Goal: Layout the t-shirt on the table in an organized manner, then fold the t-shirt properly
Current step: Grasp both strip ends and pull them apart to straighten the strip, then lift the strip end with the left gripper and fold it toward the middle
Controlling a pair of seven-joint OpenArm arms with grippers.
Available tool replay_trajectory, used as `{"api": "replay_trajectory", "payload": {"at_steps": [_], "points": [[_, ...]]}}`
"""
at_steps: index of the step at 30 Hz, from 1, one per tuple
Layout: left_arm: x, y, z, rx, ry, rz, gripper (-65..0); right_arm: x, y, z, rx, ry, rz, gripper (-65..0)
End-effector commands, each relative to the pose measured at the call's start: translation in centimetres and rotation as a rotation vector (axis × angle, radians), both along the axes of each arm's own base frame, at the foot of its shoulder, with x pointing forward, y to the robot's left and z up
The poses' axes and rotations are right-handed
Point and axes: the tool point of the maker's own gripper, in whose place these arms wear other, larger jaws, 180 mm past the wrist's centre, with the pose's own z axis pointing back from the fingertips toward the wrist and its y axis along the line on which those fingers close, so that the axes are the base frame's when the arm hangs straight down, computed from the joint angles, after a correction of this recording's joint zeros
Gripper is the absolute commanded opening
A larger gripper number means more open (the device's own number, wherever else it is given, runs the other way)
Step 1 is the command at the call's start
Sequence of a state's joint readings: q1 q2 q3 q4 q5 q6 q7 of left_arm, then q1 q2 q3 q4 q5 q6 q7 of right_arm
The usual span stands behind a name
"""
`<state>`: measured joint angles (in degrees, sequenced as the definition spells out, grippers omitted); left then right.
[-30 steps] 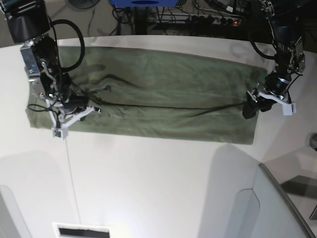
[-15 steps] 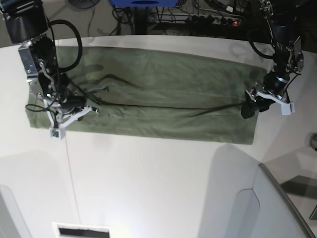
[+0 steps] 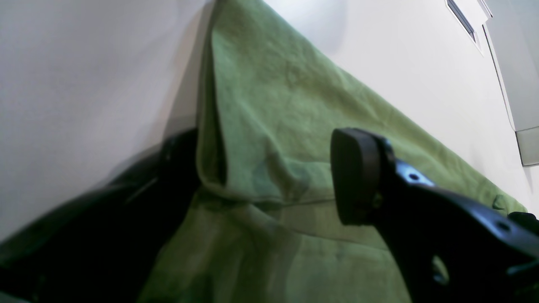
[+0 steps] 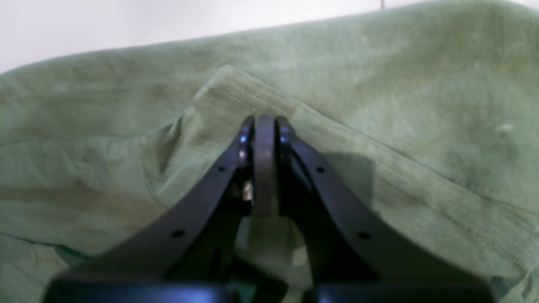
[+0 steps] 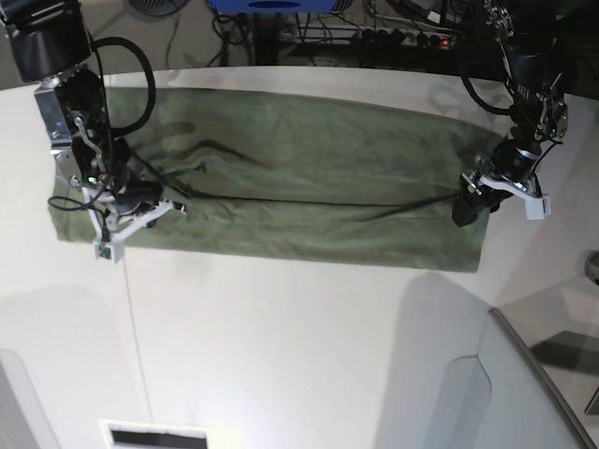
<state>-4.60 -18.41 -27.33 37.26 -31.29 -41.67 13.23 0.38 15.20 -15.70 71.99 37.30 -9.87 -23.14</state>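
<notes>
Lying flat on the worktop, shirt folded to a long strip, long axis running arm to arm. Right fingers pressed together, apparently pinching a stitched hem at one end. Left fingers spread wide astride the fabric edge at the opposite end, one beneath, one above. Judged: each arm nearest its own end; next fold likely made across that axis.

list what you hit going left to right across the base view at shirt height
right hand over the shirt's left end → olive t-shirt spread across the white table → left hand at the shirt's right edge → bare table beyond
</notes>
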Motion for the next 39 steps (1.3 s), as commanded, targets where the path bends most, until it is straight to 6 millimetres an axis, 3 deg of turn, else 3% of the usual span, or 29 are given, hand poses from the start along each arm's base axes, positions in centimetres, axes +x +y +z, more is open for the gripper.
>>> {"api": "replay_trajectory", "payload": {"at_steps": [1,3,9,11,17,20,24,30,33,39], "points": [[-2.0,-0.2,-2.1,0.034,0.127,-0.050,-21.2,1.4,-0.4,1.3,-0.002,-0.052,-0.005,-63.5],[-2.0,0.2,-1.9,0.041,0.126,-0.050,-22.9,1.4,-0.5,1.3,-0.002,-0.052,-0.007,-63.5],[-1.3,0.7,-1.0,0.065,0.100,-0.057,-51.3,1.3,-0.6,1.1,-0.003,-0.047,-0.010,-63.5],[-1.1,0.7,-0.6,0.075,0.089,-0.064,-55.8,1.2,-0.8,0.8,-0.007,-0.037,-0.014,-63.5],[-1.1,1.7,-0.2,0.099,0.093,-0.070,-56.9,1.0,-0.9,0.5,-0.008,-0.029,-0.016,-63.5],[-1.1,2.2,0.0,0.112,0.093,-0.071,-65.0,1.0,-0.9,0.5,-0.008,-0.029,-0.016,-63.5],[-0.8,2.8,0.4,0.119,0.084,-0.061,-65.0,1.0,-0.9,0.6,-0.008,-0.030,-0.016,-63.5],[0.0,5.7,2.8,0.200,0.036,-0.059,-65.0,1.1,-0.7,0.8,-0.006,-0.036,-0.009,-63.5],[0.8,5.9,4.5,0.239,-0.008,-0.079,-65.0,1.1,-0.7,0.8,-0.006,-0.036,-0.009,-63.5],[0.3,5.3,7.3,0.402,-0.050,-0.141,-65.0,1.1,-0.6,0.8,-0.004,-0.037,-0.009,-63.5]]}}
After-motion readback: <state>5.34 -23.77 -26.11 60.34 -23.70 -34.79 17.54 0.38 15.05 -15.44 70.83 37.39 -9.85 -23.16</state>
